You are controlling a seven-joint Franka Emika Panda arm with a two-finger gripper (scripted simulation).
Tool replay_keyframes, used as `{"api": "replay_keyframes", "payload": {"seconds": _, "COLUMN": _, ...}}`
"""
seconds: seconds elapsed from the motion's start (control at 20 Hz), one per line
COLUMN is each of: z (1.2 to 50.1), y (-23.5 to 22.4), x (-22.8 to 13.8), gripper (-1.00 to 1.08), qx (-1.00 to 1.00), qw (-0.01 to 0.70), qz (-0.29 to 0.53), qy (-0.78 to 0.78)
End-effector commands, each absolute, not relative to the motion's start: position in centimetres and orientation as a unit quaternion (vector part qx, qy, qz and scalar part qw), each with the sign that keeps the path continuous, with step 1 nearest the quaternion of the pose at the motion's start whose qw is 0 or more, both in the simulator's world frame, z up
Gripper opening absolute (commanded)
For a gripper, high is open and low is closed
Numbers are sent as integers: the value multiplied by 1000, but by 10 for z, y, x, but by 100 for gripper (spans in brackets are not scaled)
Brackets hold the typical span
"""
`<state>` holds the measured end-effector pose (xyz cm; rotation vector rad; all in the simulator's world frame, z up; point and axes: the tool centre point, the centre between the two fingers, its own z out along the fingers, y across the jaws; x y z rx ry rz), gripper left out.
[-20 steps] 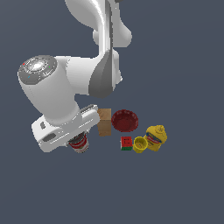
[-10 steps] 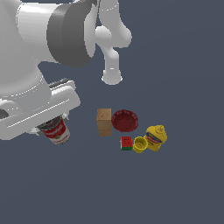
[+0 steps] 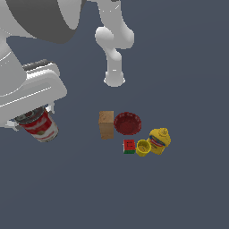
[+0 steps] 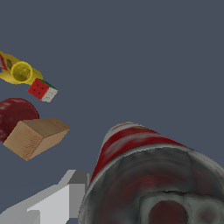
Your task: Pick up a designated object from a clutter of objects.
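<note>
The gripper (image 3: 35, 117) is closed on the red-and-white can (image 3: 39, 125), which is carried tilted at the exterior view's left, well apart from the other items. In the wrist view the can (image 4: 144, 175) fills the foreground — its dark metal top faces the camera and one grey finger (image 4: 65, 197) is seen pressed against its side. The second finger is hidden behind the can. Whether the can is raised clear of the grey surface (image 3: 179, 192) cannot be told for certain from these views, though nothing is seen touching it from below.

The remaining clutter is grouped near the centre of the exterior view. A tan wooden block (image 3: 106, 125) stands just beside a dark red bowl (image 3: 127, 123), the block on the bowl's side towards the exterior view's left. Below the bowl in that view a red-green cube (image 3: 129, 146) lies just beside a yellow cup (image 3: 143, 147), and the cup is touching or nearly touching a yellow bottle (image 3: 159, 140) — contact cannot be confirmed. The arm's white base (image 3: 114, 78) is seen beyond the group.
</note>
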<state>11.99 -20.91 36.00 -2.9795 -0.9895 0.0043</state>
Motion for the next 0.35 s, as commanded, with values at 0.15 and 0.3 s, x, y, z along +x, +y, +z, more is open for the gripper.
{"api": "replay_keyframes", "payload": {"seconds": 0.15, "z": 372, "y": -214, "x": 122, "gripper": -100, "qx": -949, "qw": 0, "qz": 0, "qy": -315}}
{"api": "replay_keyframes", "payload": {"seconds": 0.3, "z": 374, "y": -215, "x": 122, "gripper": -100, "qx": -949, "qw": 0, "qz": 0, "qy": -315}}
